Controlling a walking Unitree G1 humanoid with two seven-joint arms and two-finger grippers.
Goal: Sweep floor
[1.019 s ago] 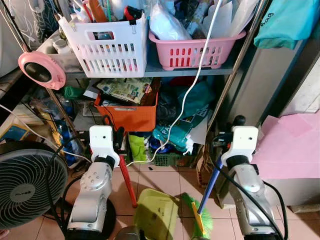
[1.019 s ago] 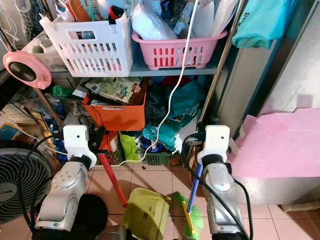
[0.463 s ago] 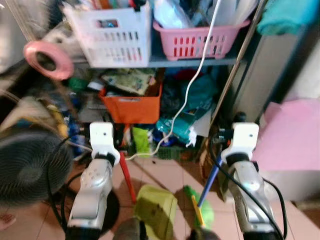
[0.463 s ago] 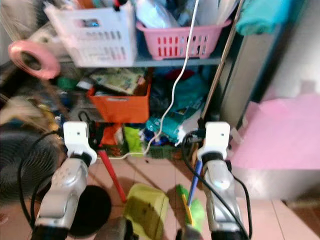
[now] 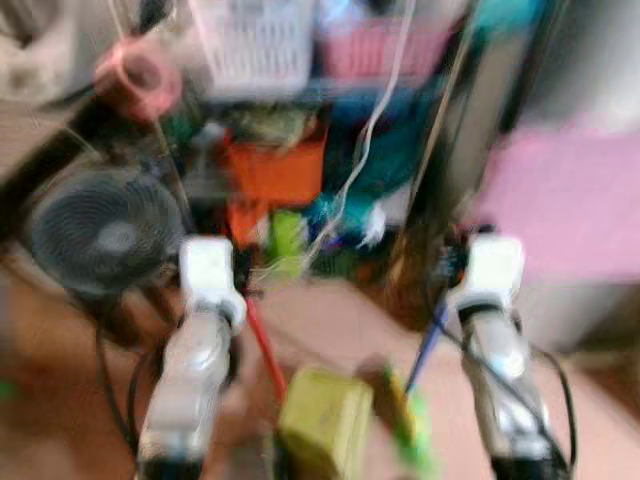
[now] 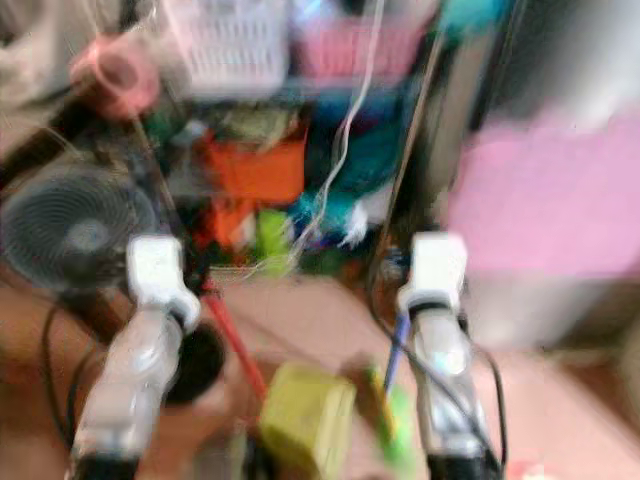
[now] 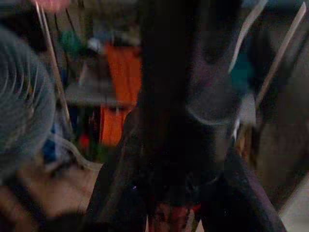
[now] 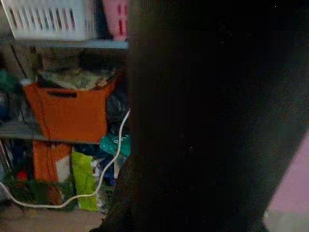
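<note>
We carried the dustpan point(image 5: 322, 428) by its red handle point(image 5: 262, 345) below our left gripper point(image 5: 237, 285), and the broom point(image 5: 408, 415) under the right gripper point(image 5: 452, 275). We could not tell either grip through the blur. Next we would need clear floor to sweep.

Household storage corner: shelf point(image 8: 72, 44) carrying a white basket point(image 8: 50, 19), an orange bin point(image 8: 70, 111) beneath, a floor fan point(image 5: 105, 235), tiled floor point(image 5: 330, 320).

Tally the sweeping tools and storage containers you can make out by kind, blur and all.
Broom: 1
Dustpan: 1
Orange bin: 1
White basket: 1
Pink basket: 1
Total: 5
</note>
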